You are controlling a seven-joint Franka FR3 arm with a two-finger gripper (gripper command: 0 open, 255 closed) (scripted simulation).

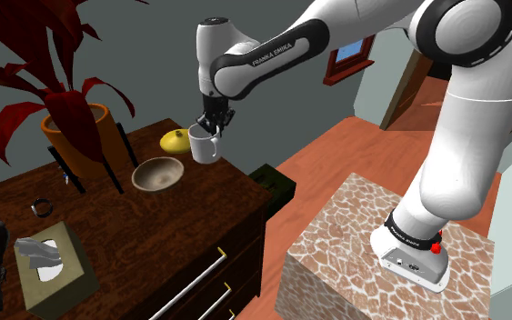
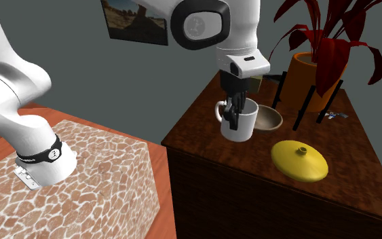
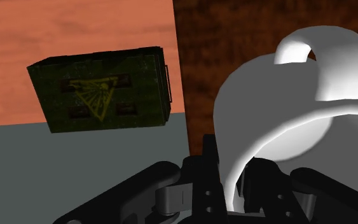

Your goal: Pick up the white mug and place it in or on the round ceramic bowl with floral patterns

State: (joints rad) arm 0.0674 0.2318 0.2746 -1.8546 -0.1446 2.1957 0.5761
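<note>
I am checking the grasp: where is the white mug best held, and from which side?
By its rim wall, from above: the white mug is upright, mouth up, so one finger goes inside and one outside. The end effector grips it this way.
</note>
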